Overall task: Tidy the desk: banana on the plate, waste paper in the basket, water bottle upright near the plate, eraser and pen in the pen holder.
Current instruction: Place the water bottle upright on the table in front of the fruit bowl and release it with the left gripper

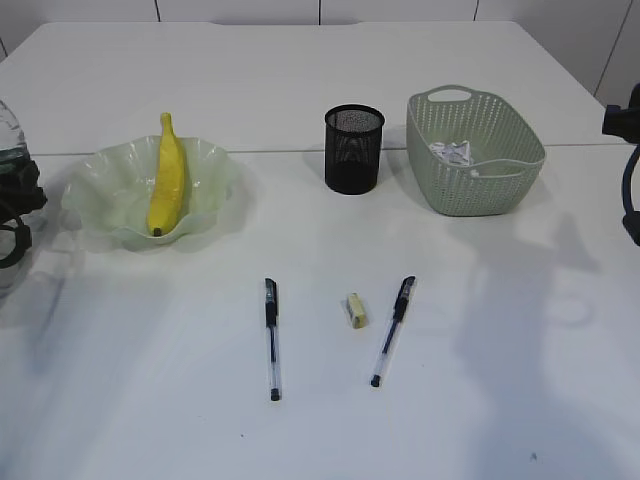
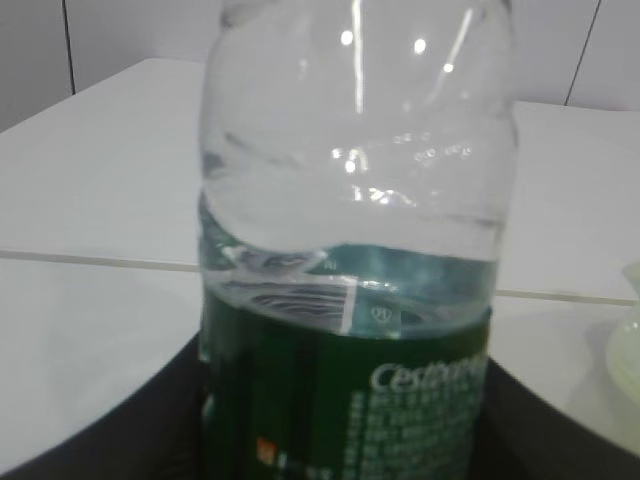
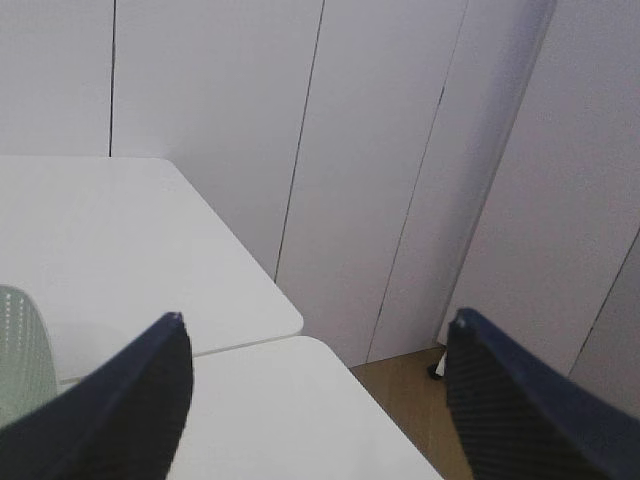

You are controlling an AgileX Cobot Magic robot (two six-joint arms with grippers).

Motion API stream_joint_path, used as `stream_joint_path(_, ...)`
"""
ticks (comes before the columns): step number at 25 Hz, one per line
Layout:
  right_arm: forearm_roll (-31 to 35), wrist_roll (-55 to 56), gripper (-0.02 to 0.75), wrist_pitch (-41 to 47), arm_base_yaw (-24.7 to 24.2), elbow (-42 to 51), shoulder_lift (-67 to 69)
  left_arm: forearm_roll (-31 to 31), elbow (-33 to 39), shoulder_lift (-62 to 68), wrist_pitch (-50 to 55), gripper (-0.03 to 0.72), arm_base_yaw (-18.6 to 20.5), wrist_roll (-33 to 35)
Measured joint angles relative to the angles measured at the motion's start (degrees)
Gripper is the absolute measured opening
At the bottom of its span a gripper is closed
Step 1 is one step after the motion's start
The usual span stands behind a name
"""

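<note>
Water bottle [image 2: 350, 260] stands upright between the left hand's [image 1: 12, 215] jaws, gripped at the green label, long axis vertical. Plate [image 1: 95, 175] with banana [image 1: 166, 180] lies just to the hand's right, nothing between. Right hand [image 3: 315, 390] wide open, empty, raised beyond the basket [image 1: 480, 180]. Pens and eraser [image 1: 356, 310] lie on the bench [image 1: 500, 400].

Exterior: front, slanted down over desk [image 1: 320, 430]. Left wrist: close on water bottle [image 2: 350, 250]. Right wrist: faces wall.
</note>
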Motion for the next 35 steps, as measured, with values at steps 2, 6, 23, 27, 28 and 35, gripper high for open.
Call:
stream_joint_path(2, 0.0, 0.0, 0.588, 0.0, 0.0, 0.0, 0.0, 0.0, 0.0, 0.0, 0.0, 0.386, 0.0, 0.0)
stream_joint_path(6, 0.0, 0.0, 0.588, 0.0, 0.0, 0.0, 0.0, 0.0, 0.0, 0.0, 0.0, 0.386, 0.0, 0.0)
stream_joint_path(23, 0.0, 0.0, 0.588, 0.0, 0.0, 0.0, 0.0, 0.9, 0.0, 0.0, 0.0, 0.420, 0.0, 0.0)
stream_joint_path(27, 0.0, 0.0, 0.588, 0.0, 0.0, 0.0, 0.0, 0.9, 0.0, 0.0, 0.0, 0.430, 0.0, 0.0)
stream_joint_path(28, 0.0, 0.0, 0.588, 0.0, 0.0, 0.0, 0.0, 0.9, 0.0, 0.0, 0.0, 0.436, 0.0, 0.0)
stream_joint_path(35, 0.0, 0.0, 0.588, -0.1, 0.0, 0.0, 0.0, 1.0, 0.0, 0.1, 0.0, 0.456, 0.0, 0.0)
